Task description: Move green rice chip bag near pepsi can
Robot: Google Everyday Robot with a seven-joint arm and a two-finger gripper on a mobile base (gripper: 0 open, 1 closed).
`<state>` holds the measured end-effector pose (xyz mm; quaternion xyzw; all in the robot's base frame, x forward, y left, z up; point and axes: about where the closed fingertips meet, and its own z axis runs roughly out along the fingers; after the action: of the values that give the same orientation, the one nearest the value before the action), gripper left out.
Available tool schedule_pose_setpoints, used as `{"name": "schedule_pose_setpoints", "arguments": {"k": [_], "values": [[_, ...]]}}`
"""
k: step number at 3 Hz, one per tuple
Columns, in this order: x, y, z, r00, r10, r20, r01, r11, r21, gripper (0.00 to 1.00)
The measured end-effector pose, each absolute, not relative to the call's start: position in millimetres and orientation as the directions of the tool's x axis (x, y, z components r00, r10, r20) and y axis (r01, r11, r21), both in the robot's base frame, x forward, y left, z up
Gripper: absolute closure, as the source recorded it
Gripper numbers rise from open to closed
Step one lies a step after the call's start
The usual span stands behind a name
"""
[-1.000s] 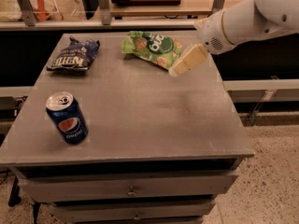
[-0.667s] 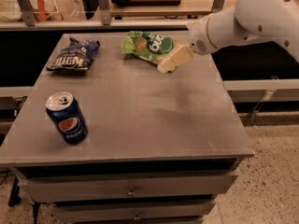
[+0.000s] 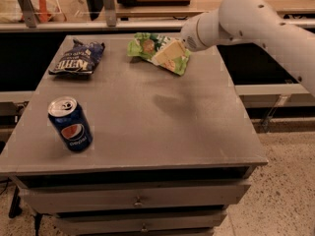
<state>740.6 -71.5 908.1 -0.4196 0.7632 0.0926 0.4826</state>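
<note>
The green rice chip bag lies crinkled at the far middle of the grey table. My gripper reaches in from the right on the white arm and sits right over the middle of the bag, covering part of it. The pepsi can stands upright near the table's front left corner, far from the bag and the gripper.
A dark blue chip bag with white lettering lies at the far left of the table. Drawers sit under the tabletop. A shelf and rails run behind the table's far edge.
The gripper has moved left and down from beside the bag's right end to directly over the bag. The bag, can and blue bag have not moved.
</note>
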Motion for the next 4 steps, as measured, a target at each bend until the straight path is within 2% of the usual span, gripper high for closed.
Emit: {"name": "schedule_pose_setpoints", "arguments": {"k": [1, 2, 4], "values": [[762.6, -58.5, 905.6, -0.193, -0.557, -0.807, -0.714, 0.644, -0.274, 0.0], [776.7, -52.6, 897.7, -0.217, -0.565, -0.796, -0.704, 0.655, -0.273, 0.17], [780.7, -55.3, 879.3, -0.264, -0.566, -0.781, -0.693, 0.674, -0.255, 0.63]]}}
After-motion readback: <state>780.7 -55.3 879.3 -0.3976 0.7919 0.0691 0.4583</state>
